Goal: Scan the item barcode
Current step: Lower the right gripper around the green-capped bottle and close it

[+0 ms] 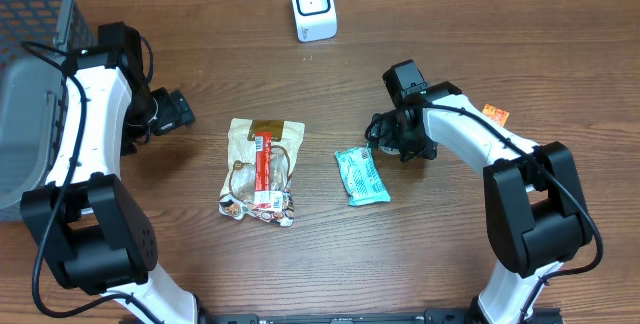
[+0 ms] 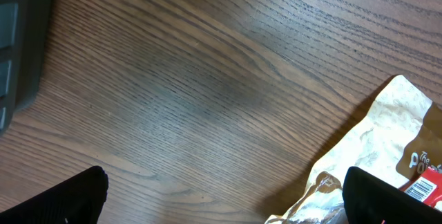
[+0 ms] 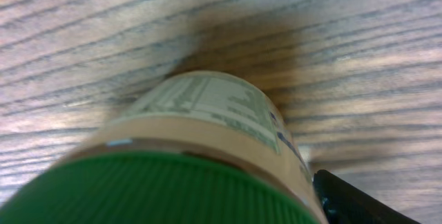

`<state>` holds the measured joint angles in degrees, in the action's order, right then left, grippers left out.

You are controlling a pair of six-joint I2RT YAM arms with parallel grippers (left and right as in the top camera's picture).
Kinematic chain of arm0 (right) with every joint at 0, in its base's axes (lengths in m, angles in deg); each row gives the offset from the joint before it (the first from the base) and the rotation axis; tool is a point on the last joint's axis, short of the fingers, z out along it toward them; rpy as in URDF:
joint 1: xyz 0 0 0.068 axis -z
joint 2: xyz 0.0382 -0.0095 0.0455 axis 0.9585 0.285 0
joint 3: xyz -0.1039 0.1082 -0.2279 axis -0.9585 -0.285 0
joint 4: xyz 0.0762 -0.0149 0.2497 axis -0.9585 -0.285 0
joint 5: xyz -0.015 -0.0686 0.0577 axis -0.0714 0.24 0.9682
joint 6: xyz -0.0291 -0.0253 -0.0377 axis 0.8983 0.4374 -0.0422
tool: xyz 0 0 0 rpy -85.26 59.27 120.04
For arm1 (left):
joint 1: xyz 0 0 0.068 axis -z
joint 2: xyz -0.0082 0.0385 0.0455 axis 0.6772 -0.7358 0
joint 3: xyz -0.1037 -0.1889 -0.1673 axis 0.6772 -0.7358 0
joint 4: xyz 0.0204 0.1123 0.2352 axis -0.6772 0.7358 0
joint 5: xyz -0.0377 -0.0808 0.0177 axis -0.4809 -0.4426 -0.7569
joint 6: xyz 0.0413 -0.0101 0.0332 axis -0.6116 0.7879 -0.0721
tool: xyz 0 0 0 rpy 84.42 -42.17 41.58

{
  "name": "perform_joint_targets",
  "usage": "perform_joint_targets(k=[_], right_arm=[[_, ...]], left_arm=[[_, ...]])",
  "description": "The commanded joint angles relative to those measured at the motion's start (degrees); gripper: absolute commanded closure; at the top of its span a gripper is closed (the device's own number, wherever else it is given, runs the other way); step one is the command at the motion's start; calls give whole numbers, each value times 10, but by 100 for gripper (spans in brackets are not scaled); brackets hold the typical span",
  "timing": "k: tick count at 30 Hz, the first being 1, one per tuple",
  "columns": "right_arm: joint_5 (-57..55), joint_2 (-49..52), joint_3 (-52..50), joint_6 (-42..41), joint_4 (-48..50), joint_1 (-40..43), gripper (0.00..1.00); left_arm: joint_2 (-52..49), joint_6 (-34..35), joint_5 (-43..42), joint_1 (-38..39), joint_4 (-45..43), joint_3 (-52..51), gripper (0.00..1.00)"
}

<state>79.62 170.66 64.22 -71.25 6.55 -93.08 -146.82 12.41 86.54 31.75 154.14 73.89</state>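
Wood table [image 1: 330, 274]; green-capped bottle [image 3: 207, 113] inside right claw [image 1: 399, 142], grip unclear; left claw [image 2: 228, 207] wide open, empty

We log one table [image 1: 200, 44] with a brown wood-grain top that fills all three views. Its grain runs across the overhead frame, and in the left wrist view it shows as fine dark streaks. At the far left edge stands a grey basket [image 1: 30, 14] with a latticed wall, and we cannot tell whether it rests on the top or just beside it. Light falls evenly from above, shadows are soft and short, and the right wrist view shows a pale sheen on the wood.
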Motion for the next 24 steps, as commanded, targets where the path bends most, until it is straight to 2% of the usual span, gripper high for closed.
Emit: perform_joint_targets(k=[1, 6, 24], right_arm=[[-8, 2, 45, 2, -8, -2, 10], [-8, 2, 79, 2, -9, -2, 8], [-33, 4, 56, 2, -13, -2, 8]], left_arm=[[11, -2, 5, 2, -1, 8, 0], [11, -2, 5, 2, 0, 8, 0], [11, -2, 5, 2, -1, 8, 0]])
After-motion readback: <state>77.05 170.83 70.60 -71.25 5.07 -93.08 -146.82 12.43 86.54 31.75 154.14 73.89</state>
